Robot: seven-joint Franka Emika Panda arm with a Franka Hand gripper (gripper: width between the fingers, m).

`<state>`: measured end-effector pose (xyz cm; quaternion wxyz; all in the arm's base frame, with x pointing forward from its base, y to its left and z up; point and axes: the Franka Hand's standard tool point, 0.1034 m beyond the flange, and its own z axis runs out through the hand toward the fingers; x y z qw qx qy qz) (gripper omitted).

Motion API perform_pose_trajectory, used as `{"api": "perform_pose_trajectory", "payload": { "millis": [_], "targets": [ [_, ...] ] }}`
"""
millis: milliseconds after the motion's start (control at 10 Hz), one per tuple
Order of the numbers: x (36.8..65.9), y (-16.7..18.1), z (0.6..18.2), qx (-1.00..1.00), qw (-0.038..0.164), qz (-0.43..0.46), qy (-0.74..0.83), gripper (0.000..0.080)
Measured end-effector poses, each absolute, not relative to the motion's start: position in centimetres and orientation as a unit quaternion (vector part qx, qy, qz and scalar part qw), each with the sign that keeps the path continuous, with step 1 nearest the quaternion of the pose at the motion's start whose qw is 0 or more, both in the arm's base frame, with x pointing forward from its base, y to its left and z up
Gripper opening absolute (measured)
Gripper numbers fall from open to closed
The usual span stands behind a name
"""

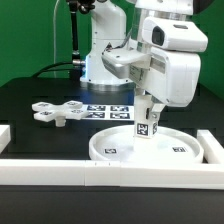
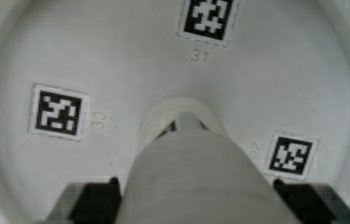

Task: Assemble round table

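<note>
The large rimmed round disc (image 1: 150,146) lies flat on the black table near the front white rail. My gripper (image 1: 148,116) is shut on the short cylindrical leg (image 1: 148,124) and holds it upright on the disc's middle. In the wrist view the leg (image 2: 193,160) runs from between my two dark fingertips (image 2: 97,200) down to the disc (image 2: 101,60), which fills the view with its square tags. The cross-shaped base piece (image 1: 57,112) lies on the table at the exterior view's left, apart from the gripper.
The marker board (image 1: 108,111) lies flat behind the disc. White border rails run along the front (image 1: 100,170) and at both sides. The arm's base (image 1: 100,60) stands at the back.
</note>
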<state>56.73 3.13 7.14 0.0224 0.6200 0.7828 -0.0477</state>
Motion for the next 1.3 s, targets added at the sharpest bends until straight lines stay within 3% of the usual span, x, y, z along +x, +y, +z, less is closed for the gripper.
{"api": "perform_pose_trajectory", "payload": {
  "millis": [300,800,1000,1300],
  "targets": [
    [56.7,3.1,7.1,0.665,0.024,-0.047,0.745,0.0407],
    [56.3,4.2,7.0,0.885,0.036,-0.042,0.462,0.0407],
    [55.5,4.3,7.0,0.947,0.029,-0.065,0.312,0.0409],
    [55.5,4.3,7.0,0.977,0.034,-0.061,0.201,0.0409]
  ]
}}
